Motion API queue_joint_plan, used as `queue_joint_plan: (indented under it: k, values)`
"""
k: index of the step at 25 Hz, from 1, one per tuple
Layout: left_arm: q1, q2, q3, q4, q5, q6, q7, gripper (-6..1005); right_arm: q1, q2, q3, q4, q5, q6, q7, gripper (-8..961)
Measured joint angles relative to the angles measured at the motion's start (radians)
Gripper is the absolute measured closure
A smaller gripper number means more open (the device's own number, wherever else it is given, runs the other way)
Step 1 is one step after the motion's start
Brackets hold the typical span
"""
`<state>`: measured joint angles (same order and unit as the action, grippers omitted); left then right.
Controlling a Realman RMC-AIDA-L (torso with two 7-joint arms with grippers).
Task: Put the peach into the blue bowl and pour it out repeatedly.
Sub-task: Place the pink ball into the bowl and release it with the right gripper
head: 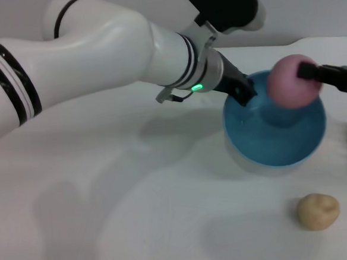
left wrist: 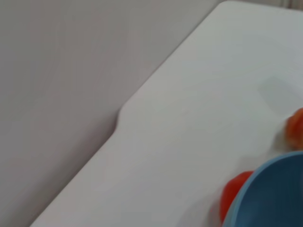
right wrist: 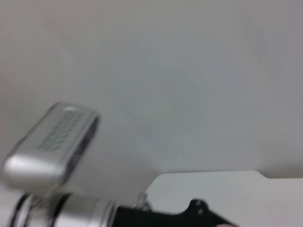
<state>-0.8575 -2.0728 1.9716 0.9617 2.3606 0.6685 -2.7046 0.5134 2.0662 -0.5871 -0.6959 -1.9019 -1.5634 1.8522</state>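
My right hand (head: 305, 73) is clamped on the peach (head: 291, 81), holding it just above the mouth of the blue bowl (head: 276, 132), and my left hand (head: 244, 95) is closed on the bowl's rim on the side nearest that arm, with the bowl on the white desk (head: 167, 214). I judge the peach to be light and firm, with a matte skin that should not slide much; being round, it has no real long axis and no side to prefer, so a pinch across its widest part is the sensible hold, which is roughly where my dark fingers meet it. I cannot make out its stem mark from here, so I cannot say which way it points. The bowl looks smooth and stiff, probably a little slippery, so the rim pinch must stay tight once I tip it; its mouth faces up and slightly toward my head camera. A beige potato (head: 318, 211) lies near on the desk, apart from the bowl, and an orange-red fruit (left wrist: 233, 193) sits just beside the bowl's far wall.
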Motion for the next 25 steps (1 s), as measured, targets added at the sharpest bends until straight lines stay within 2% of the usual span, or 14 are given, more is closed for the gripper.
queue_joint_plan:
  k: [7,13,25]
  values:
    - [0.002,-0.001,0.027,0.01,-0.004,-0.018,-0.002,1000,0.065,-0.001,-0.05,0.126,-0.004,0.114,-0.051,882]
    - [0.011,-0.001,0.029,0.006,-0.004,-0.028,-0.003,1000,0.052,-0.001,-0.089,0.129,-0.004,0.13,-0.05,671]
    - [0.007,0.0,0.026,-0.006,-0.005,-0.053,-0.003,1000,0.019,-0.003,-0.086,0.118,-0.003,0.131,-0.053,562]
